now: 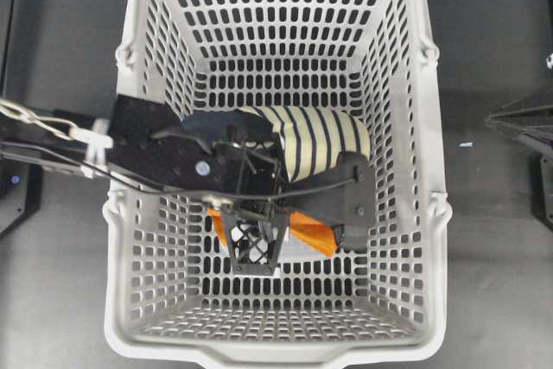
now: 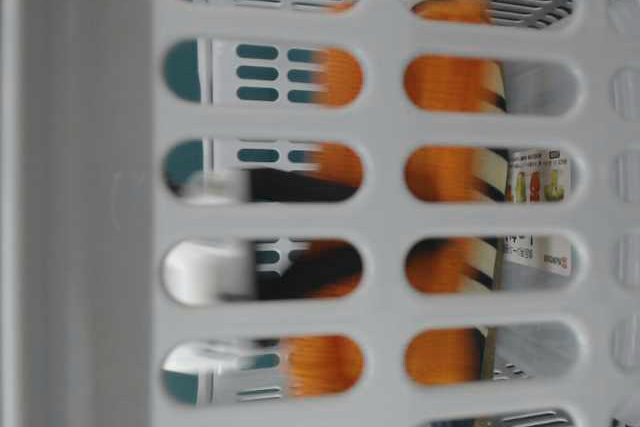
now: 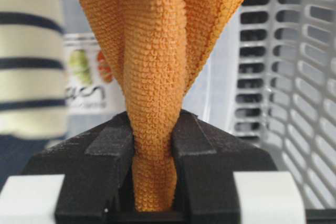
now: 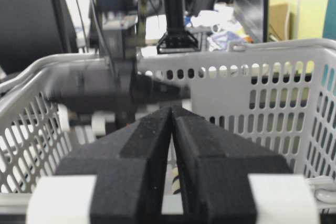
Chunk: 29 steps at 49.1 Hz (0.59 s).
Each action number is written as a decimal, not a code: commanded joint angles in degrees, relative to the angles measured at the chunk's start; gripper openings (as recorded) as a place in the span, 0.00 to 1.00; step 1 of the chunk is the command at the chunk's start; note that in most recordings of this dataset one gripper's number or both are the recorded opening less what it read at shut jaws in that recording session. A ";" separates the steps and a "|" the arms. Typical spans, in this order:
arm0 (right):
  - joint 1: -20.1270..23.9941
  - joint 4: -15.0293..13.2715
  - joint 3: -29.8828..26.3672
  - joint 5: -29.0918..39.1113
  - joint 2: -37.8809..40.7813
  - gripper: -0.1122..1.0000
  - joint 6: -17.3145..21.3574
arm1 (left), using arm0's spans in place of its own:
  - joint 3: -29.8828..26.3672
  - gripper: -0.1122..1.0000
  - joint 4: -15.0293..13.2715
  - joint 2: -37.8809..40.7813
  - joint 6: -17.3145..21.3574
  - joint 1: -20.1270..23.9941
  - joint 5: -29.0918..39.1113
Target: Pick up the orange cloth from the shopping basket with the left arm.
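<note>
Left pincer (image 3: 153,182) pinches orange cloth (image 3: 157,51) (bunched), angled into basket (image 1: 415,213).

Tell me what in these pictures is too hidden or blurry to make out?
- Orange cloth: overhead, the left arm covers most of it; only the ends show.
- Striped roll: its left end sits under that arm.
- Left gripper: in the left wrist view the cloth hides where the fingers meet.
- Table-level view: the basket wall blocks nearly everything; the contents are blurred.
- Label behind the cloth: print unreadable.
</note>
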 commanded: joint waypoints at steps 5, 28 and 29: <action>0.09 0.26 -0.88 -0.35 0.35 0.10 0.00 | -11.60 0.20 0.18 -2.29 0.18 0.00 9.05; 0.09 0.26 -0.79 -0.35 0.18 0.10 0.00 | -29.44 0.20 0.18 0.35 0.18 0.26 25.49; 0.09 0.26 -0.79 -0.35 0.18 0.10 0.00 | -29.44 0.20 0.26 0.35 0.18 0.26 25.58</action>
